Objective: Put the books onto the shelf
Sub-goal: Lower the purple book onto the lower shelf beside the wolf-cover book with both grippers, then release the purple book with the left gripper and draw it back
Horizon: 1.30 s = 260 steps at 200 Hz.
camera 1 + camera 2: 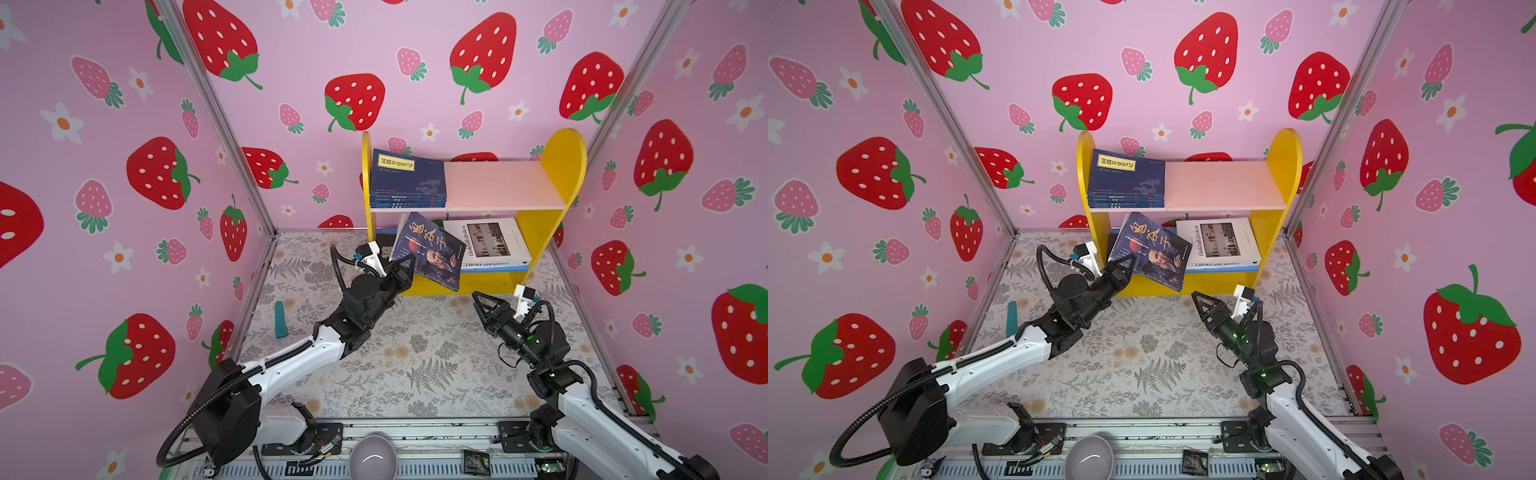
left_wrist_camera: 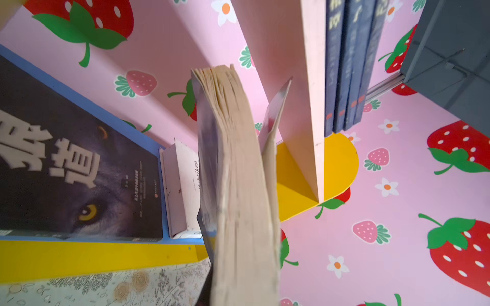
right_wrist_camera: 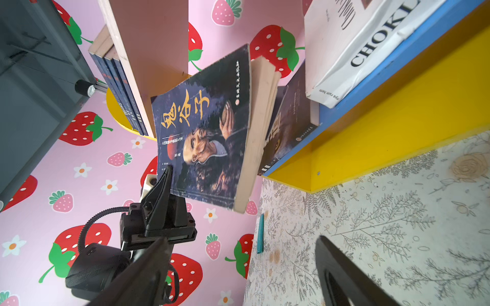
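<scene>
Farthest left, a teal strip (image 1: 281, 319) lies on the floral table (image 1: 415, 365), well away from the work. Next comes the left gripper (image 1: 405, 264), its fingers pinched on one lower corner of the old-man portrait book (image 1: 434, 251). That book hangs tilted in front of the shelf (image 1: 561, 166), at the mouth of the lower tier. Its upper edge is near the pale pink upper board (image 1: 498, 183); whether it touches the rack cannot be told.

Behind it the wolf-eye book (image 2: 74, 164) lies flat on the blue lower board (image 3: 371, 76). Above, the navy books (image 1: 407, 178) are stacked at the upper board's left end. Further right, the thick white "Chokladfabriken" (image 1: 486, 241) rests on the lower board.

At the far right the right gripper (image 1: 484, 305) waits with fingers spread, holding nothing, near the yellow base.

The weak point is probably the corner pinch. The paperback is heavy and floppy, and in the left wrist view its pages fan out and one cover splays away. Pushed inward, it may swing about the fingers, slip free, or catch its top edge under the pink board. The loose cover could fold against the white book. With the right gripper apart, nothing steadies the far end.
</scene>
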Motion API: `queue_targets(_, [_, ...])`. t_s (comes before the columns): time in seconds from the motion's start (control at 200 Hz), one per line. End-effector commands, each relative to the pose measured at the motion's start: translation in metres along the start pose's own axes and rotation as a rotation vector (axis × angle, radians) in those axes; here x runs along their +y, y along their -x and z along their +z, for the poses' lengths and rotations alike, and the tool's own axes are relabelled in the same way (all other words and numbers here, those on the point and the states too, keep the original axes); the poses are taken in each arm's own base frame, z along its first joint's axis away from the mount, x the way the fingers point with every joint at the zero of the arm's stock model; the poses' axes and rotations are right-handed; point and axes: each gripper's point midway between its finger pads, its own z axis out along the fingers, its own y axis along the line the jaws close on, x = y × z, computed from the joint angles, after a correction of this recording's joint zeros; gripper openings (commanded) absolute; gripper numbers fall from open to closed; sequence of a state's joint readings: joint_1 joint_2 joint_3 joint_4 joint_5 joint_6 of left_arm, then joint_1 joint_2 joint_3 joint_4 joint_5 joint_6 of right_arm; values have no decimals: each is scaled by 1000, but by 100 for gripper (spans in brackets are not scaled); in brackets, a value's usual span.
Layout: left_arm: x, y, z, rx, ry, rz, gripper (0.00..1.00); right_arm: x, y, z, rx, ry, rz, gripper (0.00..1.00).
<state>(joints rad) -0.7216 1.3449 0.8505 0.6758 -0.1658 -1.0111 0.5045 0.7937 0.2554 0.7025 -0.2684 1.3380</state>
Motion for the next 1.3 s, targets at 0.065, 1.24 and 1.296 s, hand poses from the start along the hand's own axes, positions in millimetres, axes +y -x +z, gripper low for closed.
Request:
queue_targets(0.065, [-35, 46, 8, -190, -130, -110, 0, 14, 13, 21, -31, 55, -43, 85])
queue_targets(1.24, [6, 40, 25, -157, -148, -207, 0, 10, 28, 125, -74, 228, 138, 32])
queue_targets(1.296, [10, 39, 24, -151, -126, -205, 0, 8, 31, 128, -94, 217, 136, 27])
